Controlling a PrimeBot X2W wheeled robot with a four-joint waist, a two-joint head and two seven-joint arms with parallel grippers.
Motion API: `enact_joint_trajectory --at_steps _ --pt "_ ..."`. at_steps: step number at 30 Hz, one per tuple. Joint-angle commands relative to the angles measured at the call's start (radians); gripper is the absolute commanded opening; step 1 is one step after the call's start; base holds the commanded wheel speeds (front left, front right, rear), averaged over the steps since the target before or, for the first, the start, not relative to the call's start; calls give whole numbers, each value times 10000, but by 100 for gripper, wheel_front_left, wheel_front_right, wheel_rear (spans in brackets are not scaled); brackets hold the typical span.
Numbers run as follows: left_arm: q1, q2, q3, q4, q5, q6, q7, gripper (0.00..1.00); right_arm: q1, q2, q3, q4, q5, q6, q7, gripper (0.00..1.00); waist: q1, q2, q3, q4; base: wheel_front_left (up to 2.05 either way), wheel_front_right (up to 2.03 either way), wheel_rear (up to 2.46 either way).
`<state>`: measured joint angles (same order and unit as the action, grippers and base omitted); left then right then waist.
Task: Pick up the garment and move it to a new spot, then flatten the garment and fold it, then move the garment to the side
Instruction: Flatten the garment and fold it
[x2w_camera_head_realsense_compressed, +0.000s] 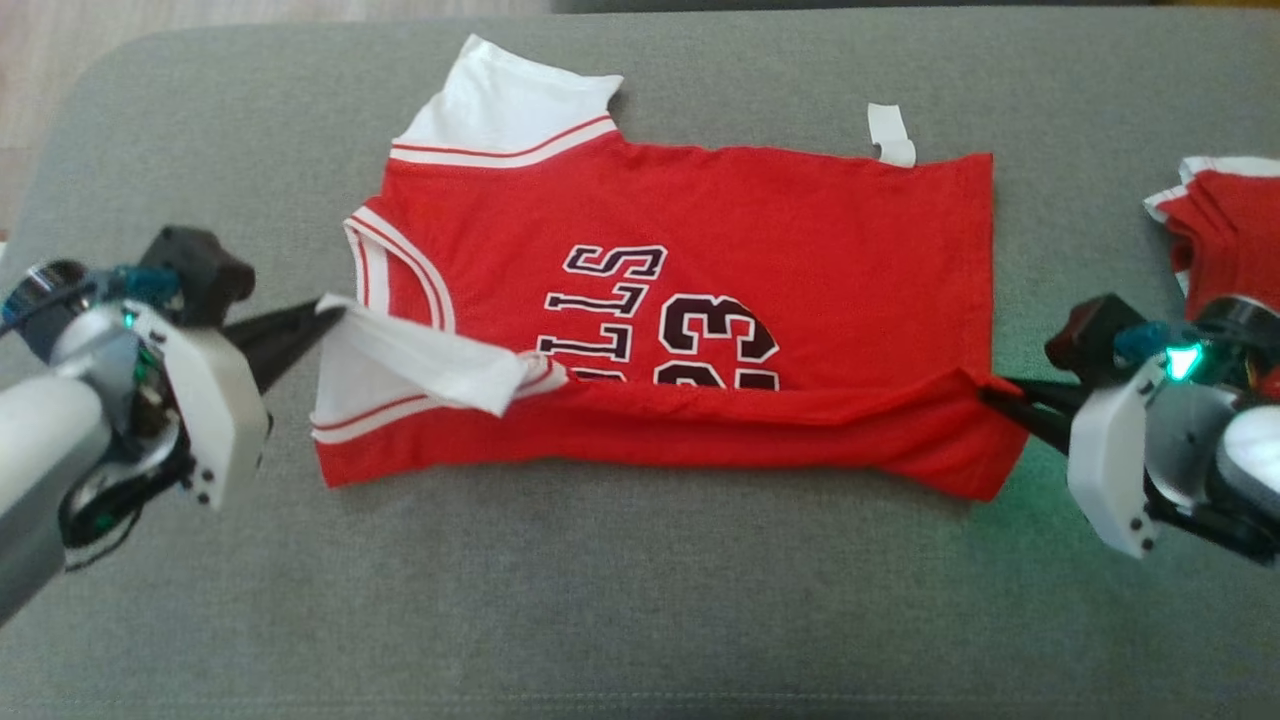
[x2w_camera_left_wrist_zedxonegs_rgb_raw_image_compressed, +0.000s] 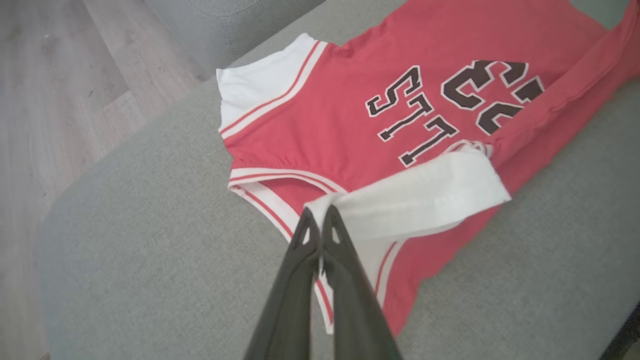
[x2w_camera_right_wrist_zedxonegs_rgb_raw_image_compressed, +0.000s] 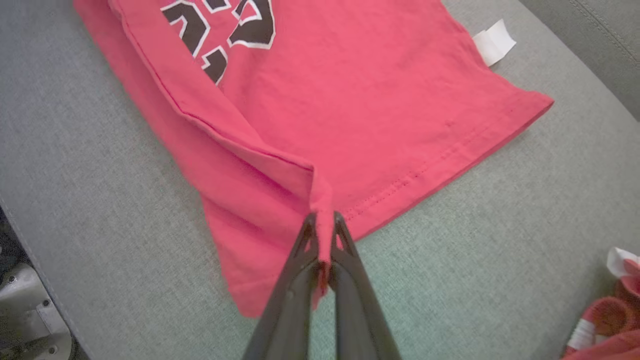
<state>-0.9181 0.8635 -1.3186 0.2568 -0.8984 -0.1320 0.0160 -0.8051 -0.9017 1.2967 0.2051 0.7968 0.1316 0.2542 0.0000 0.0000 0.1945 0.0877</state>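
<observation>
Jersey (x2w_camera_head_realsense_compressed: 700, 250) lies on grey cushion (x2w_camera_head_realsense_compressed: 600, 600), long axis running left-right, neck end toward my left, hem (x2w_camera_head_realsense_compressed: 985, 260) right. I see left gripper (x2w_camera_head_realsense_compressed: 325, 308) clamped on white sleeve (x2w_camera_head_realsense_compressed: 430, 360), right gripper (x2w_camera_head_realsense_compressed: 985, 392) clamped on hem corner.

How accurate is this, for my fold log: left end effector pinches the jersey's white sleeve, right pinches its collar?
Wrong on the collar: the right wrist view shows the right end effector pinching a hem corner of the jersey. The left end effector does pinch the white sleeve.
</observation>
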Motion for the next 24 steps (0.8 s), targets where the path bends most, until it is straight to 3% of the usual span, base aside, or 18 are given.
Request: enact_joint_trajectory --at_steps 1,15,16,17,18,19,24 --pt "-717 259 457 113 141 15 -1 0 -189 -128 -165 -59 75 -9 -77 0 0 0 105 -99 0 0 0" --pt "-1109 -412 386 1202 919 14 244 0 -623 381 -165 364 197 -9 32 0 0 0 497 -387 0 0 0" --pt "-1180 -464 385 1396 959 14 166 0 -671 385 -165 409 90 -9 -35 45 0 0 517 -393 0 0 0" --pt "-1286 -527 388 1714 949 14 35 17 -707 399 -165 465 26 -9 -125 100 0 0 535 -399 0 0 0" --pt "-1388 -630 397 2040 976 14 -126 80 -711 431 -165 517 75 -9 -206 100 0 0 551 -408 0 0 0" --pt "-1450 -748 397 2318 992 14 -263 100 -769 464 -165 612 148 -9 -361 100 0 0 556 -422 0 0 0" --pt "-1504 -1357 675 3411 686 95 -1101 100 -1012 735 -248 1387 471 -9 -1292 100 0 0 393 -469 0 0 0"
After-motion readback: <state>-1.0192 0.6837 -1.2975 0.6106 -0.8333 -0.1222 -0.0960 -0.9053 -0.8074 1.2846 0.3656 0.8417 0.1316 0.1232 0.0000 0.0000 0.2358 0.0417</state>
